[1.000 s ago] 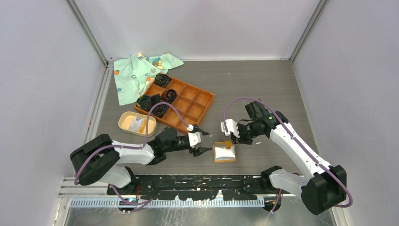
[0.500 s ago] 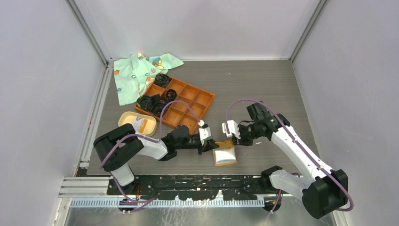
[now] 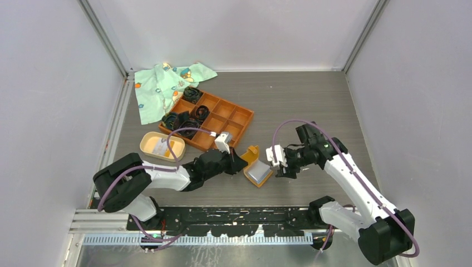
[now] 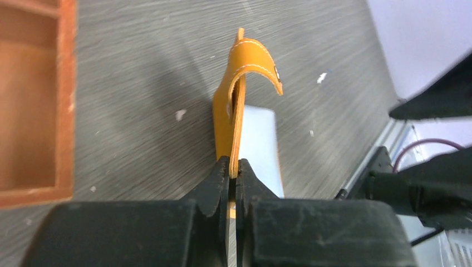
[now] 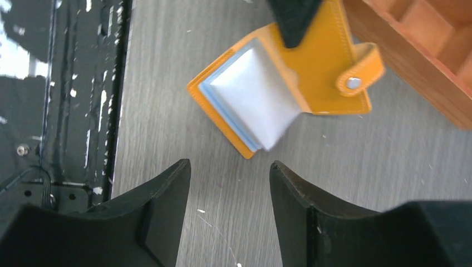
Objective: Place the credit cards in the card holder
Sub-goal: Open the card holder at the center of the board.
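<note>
Top external view: the left hand (image 3: pixel 239 162) is clamping its fingers together on the wallet's (image 3: pixel 257 171) orange cover, holding it open and raised off the counter (image 3: pixel 311 105). In the left wrist view the fingers (image 4: pixel 220 178) are pinching the thin cover edge-on, with the snap flap (image 4: pixel 259 58) curling over just ahead of them. The right hand (image 3: pixel 278 166) is hovering just right of the wallet, its fingers (image 5: pixel 167 194) standing apart and touching nothing. Pale blue-grey sleeves (image 5: pixel 250 94) are lying exposed just ahead of that hand; whether cards are sitting in them cannot be told. A cream-coloured dish is resting well to the left of the left hand, beside its arm, with something pale inside. Beyond the left hand the tray (image 3: pixel 222 119) is holding black bands (image 3: pixel 189 125), and a cloth (image 3: pixel 161 86) is lying past it.
</note>
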You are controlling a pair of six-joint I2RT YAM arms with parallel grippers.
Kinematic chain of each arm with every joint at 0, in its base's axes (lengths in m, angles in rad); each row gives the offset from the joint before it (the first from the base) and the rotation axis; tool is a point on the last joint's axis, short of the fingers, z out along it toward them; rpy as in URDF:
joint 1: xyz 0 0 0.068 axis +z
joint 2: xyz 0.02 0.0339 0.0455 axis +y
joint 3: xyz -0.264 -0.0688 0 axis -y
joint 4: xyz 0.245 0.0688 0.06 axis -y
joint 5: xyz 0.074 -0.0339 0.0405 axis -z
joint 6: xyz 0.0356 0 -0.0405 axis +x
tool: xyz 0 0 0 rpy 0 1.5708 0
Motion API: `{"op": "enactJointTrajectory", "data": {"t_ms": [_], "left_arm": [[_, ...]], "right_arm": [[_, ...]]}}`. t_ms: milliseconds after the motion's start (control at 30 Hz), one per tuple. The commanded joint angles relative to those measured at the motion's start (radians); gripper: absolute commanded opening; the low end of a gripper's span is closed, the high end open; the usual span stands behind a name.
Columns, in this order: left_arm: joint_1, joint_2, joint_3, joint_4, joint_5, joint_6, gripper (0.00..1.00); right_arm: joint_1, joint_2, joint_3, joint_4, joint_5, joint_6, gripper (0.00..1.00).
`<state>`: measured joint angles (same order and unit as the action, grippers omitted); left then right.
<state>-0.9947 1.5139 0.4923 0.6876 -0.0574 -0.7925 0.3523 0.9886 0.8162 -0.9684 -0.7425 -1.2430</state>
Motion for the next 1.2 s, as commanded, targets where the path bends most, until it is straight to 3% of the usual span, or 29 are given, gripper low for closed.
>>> {"op": "enactJointTrajectory", "data": {"t_ms": [0, 200, 333, 467, 633, 1167], "left_arm": [[-0.010, -0.020, 0.054, -0.142, -0.121, -0.137, 0.00], [-0.010, -0.009, 0.070, -0.153, -0.098, -0.100, 0.00], [-0.009, -0.012, 0.076, -0.173, -0.088, -0.088, 0.00], [-0.010, 0.001, 0.100, -0.199, -0.069, -0.099, 0.00], [-0.010, 0.024, 0.126, -0.224, -0.060, -0.123, 0.00], [-0.010, 0.054, 0.178, -0.284, -0.055, -0.171, 0.00]], "right_arm": [[0.061, 0.037, -0.067, -0.002, 0.023, -0.189, 0.60], [0.165, 0.083, -0.123, 0.250, 0.222, -0.092, 0.50], [0.219, 0.107, -0.157, 0.380, 0.330, -0.033, 0.49], [0.263, 0.116, -0.182, 0.442, 0.379, -0.005, 0.62], [0.293, 0.128, -0.175, 0.379, 0.299, -0.022, 0.72], [0.443, 0.207, -0.171, 0.524, 0.391, 0.181, 0.74]]}}
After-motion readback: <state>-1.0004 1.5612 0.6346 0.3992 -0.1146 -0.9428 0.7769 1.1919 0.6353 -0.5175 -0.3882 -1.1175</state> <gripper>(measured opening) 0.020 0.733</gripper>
